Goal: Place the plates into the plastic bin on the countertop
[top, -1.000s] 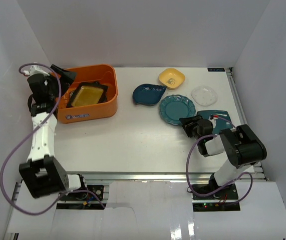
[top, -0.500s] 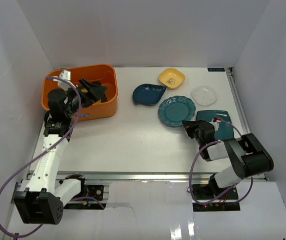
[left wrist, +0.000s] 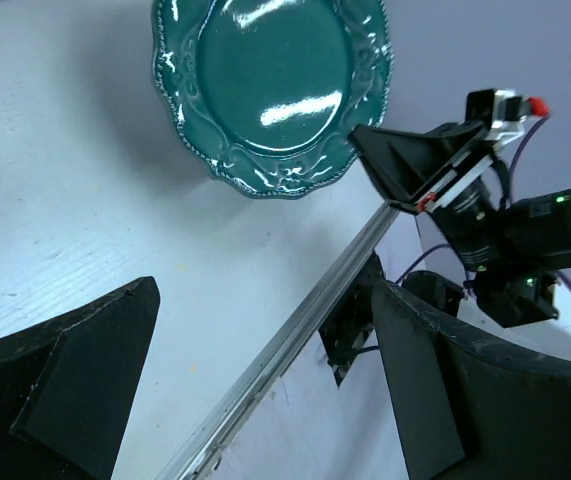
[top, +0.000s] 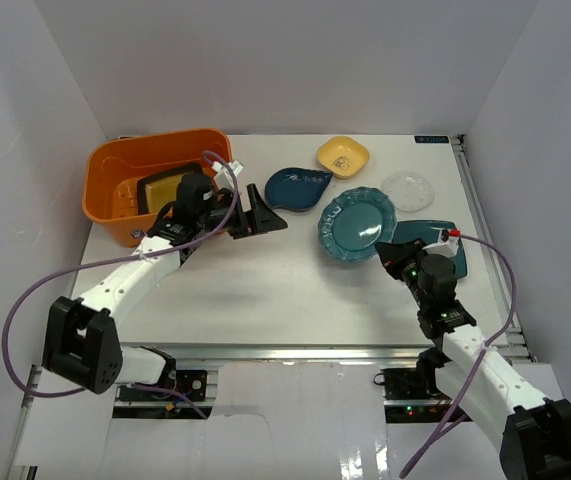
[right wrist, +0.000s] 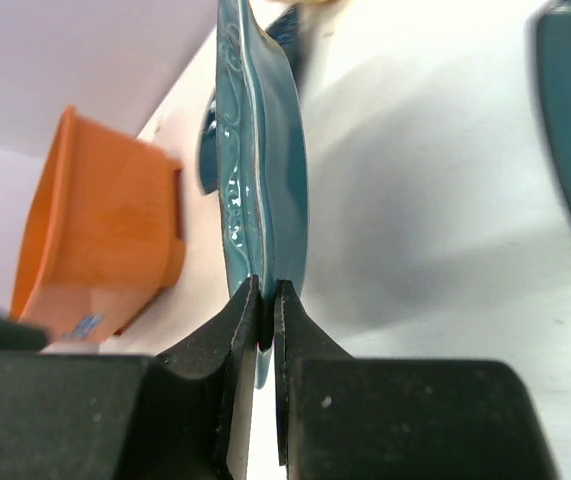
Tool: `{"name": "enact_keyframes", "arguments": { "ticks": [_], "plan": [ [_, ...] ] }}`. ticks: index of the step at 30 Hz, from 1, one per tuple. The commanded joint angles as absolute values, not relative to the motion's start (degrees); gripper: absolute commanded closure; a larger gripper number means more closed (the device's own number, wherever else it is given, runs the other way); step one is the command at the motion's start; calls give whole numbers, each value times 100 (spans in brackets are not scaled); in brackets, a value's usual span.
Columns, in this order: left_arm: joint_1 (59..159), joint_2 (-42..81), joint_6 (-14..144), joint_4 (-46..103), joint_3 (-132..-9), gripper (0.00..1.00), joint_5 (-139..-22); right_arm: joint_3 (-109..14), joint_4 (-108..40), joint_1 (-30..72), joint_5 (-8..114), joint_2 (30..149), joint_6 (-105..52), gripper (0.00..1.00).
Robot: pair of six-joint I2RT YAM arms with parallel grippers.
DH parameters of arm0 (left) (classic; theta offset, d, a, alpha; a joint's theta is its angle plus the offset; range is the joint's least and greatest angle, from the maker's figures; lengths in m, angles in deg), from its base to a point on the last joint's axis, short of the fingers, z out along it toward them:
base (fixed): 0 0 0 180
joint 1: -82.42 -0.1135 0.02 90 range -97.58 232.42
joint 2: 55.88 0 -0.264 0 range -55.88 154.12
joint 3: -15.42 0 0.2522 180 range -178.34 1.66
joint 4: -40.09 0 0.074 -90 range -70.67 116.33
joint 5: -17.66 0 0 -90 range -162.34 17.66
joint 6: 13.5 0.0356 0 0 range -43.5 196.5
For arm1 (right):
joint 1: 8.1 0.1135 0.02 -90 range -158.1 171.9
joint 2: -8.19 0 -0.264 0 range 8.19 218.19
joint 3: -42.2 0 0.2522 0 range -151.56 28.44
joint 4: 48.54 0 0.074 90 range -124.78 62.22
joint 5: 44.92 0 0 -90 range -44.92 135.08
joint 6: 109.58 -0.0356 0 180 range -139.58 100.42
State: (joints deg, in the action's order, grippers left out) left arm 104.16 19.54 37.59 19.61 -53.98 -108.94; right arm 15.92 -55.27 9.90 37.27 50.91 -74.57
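The right fingers point(right wrist: 227, 335) pinched the rim of the scalloped teal plate point(right wrist: 265, 150), which was tilted up well right of the plastic bin point(top: 165, 143). The left fingers point(left wrist: 75, 390) were spread and empty. The plate looked stiff, glazed, probably slippery and breakable, so a rim grip suited it.

We're in a robot lab cell here: plain white panels point(top: 295, 60) box in a white table point(top: 265, 285), aluminium rail point(top: 295, 351) along its near edge, purple cables point(top: 6, 345) looping off the left arm point(top: 125, 285) and right arm point(top: 477, 365).

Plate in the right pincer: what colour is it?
The plate is teal, scalloped rim; best in left wrist view.
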Motion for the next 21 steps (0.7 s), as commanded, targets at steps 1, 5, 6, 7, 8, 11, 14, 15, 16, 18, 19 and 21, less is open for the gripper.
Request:
{"name": "enact_keyframes", "arguments": {
  "ticks": [1,5,6,7,8,11,14,15,16,18,19,21],
  "plan": [
    [10693,2311,4064,1938,-5749,2,-10961,815,-6150,1000,4786,4791,-7267,92],
    [10826,2882,4134,2088,-5960,2,-10961,620,-6491,1000,5658,5028,-7539,92],
    [10844,2980,4213,2123,-6012,2,-10882,620,-6597,1009,5912,5063,-7618,92],
    [10879,3077,4266,2123,-6100,2,-10751,603,-6668,1000,6010,5107,-7740,92],
    [10896,3243,4310,2123,-6136,2,-10628,594,-6729,1000,6089,5134,-7759,92],
    [10914,3490,4451,2035,-6224,2,-10276,550,-6791,1009,6283,5125,-7812,92],
    [10949,3614,4547,2009,-6233,2,-10083,567,-6835,1000,6380,5090,-7882,92],
    [10949,3623,4548,2018,-6206,2,-10056,576,-6862,1009,6406,5081,-7900,92],
    [10949,3632,4539,2044,-6180,2,-10116,585,-6949,1000,6441,5090,-7935,92],
    [10975,3693,4548,2053,-6197,2,-10143,594,-7028,1009,6555,5134,-8057,92],
    [10993,3728,4539,2070,-6206,2,-10143,602,-7194,1000,6599,5151,-8110,92],
    [11002,3772,4478,2219,-6171,6,-10371,638,-7353,1000,6740,5204,-8294,92]
  ]
}}
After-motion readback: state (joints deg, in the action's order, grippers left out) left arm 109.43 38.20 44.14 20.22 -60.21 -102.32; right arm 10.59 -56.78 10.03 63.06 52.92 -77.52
